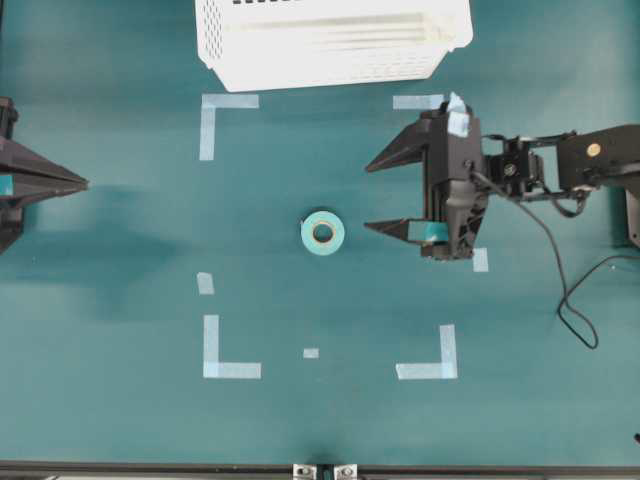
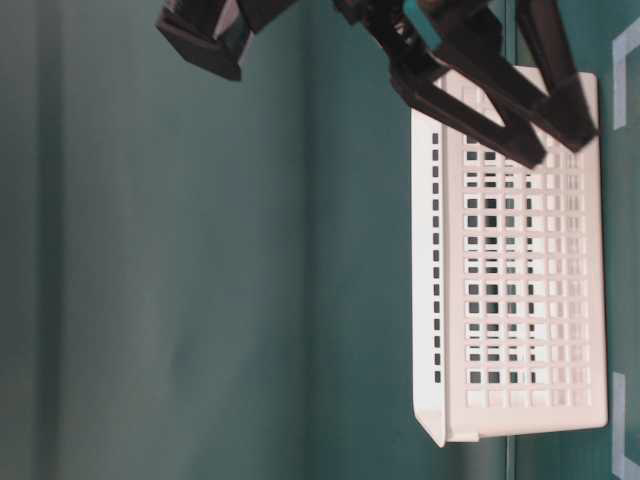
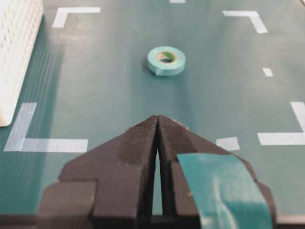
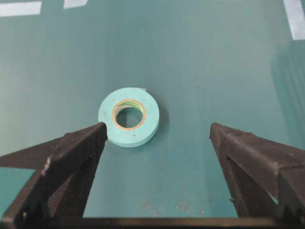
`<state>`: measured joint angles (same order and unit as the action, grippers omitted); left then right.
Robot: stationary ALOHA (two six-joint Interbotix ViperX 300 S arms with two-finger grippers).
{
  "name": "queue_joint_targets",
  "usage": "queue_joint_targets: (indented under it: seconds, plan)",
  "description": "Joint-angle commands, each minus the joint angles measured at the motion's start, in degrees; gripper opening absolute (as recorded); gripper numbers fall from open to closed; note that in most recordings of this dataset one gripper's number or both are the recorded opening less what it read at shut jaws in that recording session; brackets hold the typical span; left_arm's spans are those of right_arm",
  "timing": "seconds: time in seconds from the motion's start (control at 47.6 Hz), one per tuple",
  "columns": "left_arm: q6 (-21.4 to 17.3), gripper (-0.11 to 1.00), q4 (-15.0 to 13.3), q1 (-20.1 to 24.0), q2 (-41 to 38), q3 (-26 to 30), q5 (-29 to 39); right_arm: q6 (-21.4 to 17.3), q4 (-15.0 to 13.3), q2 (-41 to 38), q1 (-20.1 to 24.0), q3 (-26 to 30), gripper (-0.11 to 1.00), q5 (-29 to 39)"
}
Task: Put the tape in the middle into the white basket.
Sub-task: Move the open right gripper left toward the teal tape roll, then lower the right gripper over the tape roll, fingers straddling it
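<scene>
**Q:** Jaws first, nearest the right wrist camera: how do they stand?

**R:** Spread wide, holding nothing. The right gripper (image 4: 157, 131) shows one black finger at the lower left of the frame and the other at the lower right, with bare green bench (image 4: 200, 62) between them.

**Q:** And the tape?

**R:** The tape (image 4: 128, 117) lies flat on the bench just beyond the fingertips, left of centre, its rim close by the left finger's tip; I cannot tell whether they touch. From overhead the roll (image 1: 321, 234) sits mid-frame, inside the pale tape corner marks (image 1: 230, 368), and the right gripper (image 1: 368, 197) is just to its right, jaws pointing toward it.

**Q:** The other arm?

**R:** The left gripper (image 1: 84, 184) is at the left edge of the overhead frame, well apart from the roll, jaws pressed together and empty.

**Q:** Farthest off?

**R:** The white basket (image 1: 330, 60) rests at the top centre of the overhead frame, beyond the marked square.
</scene>
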<state>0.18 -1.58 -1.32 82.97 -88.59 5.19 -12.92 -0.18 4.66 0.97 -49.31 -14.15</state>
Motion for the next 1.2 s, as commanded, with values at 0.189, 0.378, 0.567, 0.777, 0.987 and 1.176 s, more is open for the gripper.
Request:
queue_joint_targets:
  seconds: [0.189,0.378,0.567,0.777,0.987,1.176]
  plan:
    - [0.0,-0.11,0.0,-0.1,-0.5,0.8,-0.5,-0.2,-0.1,-2.2,0.8,3.7,1.0,2.1]
    - [0.0,-0.11,0.0,-0.1,-0.5,0.7,-0.6,-0.7,-0.1,-4.2,1.4,5.4,1.0,3.2]
    - [0.0,-0.11,0.0,0.0,-0.5,0.7,-0.5,-1.1,-0.1,-6.0,2.2,6.9,1.0,3.3]
    - [-0.1,-0.11,0.0,-0.1,-0.6,0.7,-0.5,-2.1,-0.1,-7.6,2.3,7.9,1.0,3.7]
    - [-0.1,-0.11,0.0,0.0,-0.5,0.7,-0.5,-2.6,-0.1,-9.3,2.4,9.2,1.0,5.4]
    - [-0.1,-0.11,0.0,-0.1,-0.5,0.7,-0.5,-2.6,-0.1,-11.3,2.3,11.0,1.0,7.6]
